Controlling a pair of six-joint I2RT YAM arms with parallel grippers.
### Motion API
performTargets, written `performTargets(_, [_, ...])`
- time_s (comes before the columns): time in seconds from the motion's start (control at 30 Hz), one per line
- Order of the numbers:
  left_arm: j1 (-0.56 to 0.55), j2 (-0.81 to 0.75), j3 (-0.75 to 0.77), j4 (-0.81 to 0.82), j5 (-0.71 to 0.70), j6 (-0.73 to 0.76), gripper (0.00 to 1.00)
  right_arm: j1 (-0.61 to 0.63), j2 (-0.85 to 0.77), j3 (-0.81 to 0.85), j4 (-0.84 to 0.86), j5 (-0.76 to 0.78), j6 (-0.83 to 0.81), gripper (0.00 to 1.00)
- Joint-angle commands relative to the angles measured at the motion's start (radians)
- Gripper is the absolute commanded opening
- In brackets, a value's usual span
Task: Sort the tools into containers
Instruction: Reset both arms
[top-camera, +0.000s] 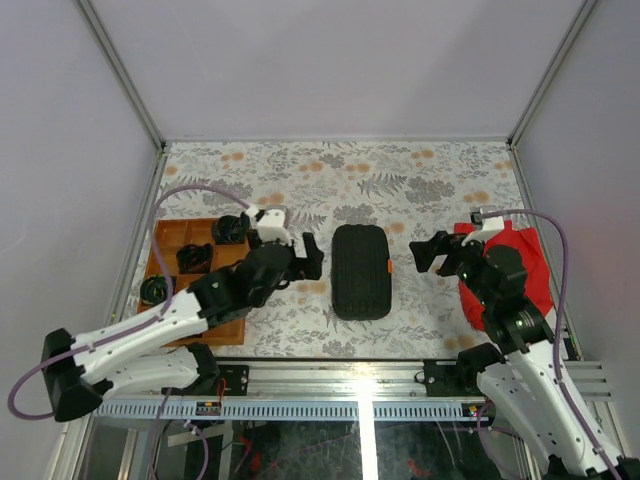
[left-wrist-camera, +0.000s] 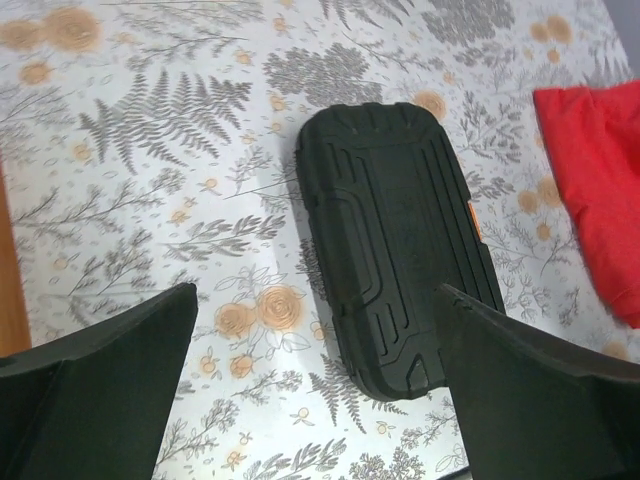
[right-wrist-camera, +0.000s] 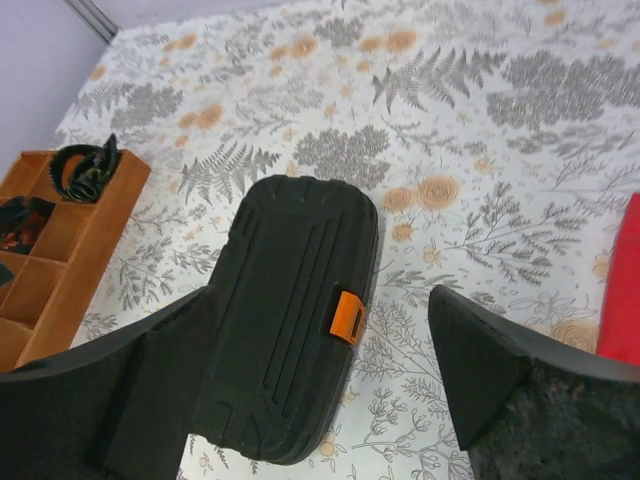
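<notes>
The case (top-camera: 361, 271), black, ribbed and closed, with an orange latch (right-wrist-camera: 346, 315) on its right side, lies mid-worktop (top-camera: 400, 180). Left fingers (left-wrist-camera: 110, 380) and right fingers (right-wrist-camera: 500, 370) are spread wide and empty, flanking it. The tray (top-camera: 170, 240) holding dark items (top-camera: 193, 257) stands to the left; a red cloth (top-camera: 530, 270) lies to the right.

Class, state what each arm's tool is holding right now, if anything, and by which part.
Nothing is held. The left tool and the right tool are both open and empty; the closed black case lies between them.
</notes>
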Motion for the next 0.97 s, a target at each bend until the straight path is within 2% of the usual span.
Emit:
performTargets(0.0, [0.000,-0.165,-0.102,-0.025,-0.137,-0.076,1.00,0.005,-0.115,0.025,-0.055,0.045,-0.002,0.96])
performTargets(0.03, [0.000,-0.209,-0.128,-0.031,-0.164,-0.090,1.00,0.006,-0.141,0.016,-0.067,0.067,0.000,1.00])
performTargets(0.2, [0.000,-0.436,-0.241,-0.099,-0.288,-0.201,1.00,0.006,-0.255,-0.018,-0.092,0.104,0.040,0.99])
performTargets(0.3, [0.001,-0.540,-0.259,-0.213,-0.379,-0.298,1.00,0.006,-0.282,-0.029,-0.126,0.126,0.086,0.99])
performTargets(0.43, [0.000,-0.636,-0.251,-0.356,-0.428,-0.399,1.00,0.006,-0.290,-0.046,-0.192,0.178,0.128,0.99])
performTargets(0.63, [-0.002,-0.689,-0.263,-0.411,-0.431,-0.427,1.00,0.006,-0.332,-0.081,-0.194,0.171,0.141,0.99])
performTargets(0.93, [0.000,-0.644,-0.237,-0.419,-0.457,-0.436,1.00,0.005,-0.343,-0.086,-0.193,0.163,0.134,0.99])
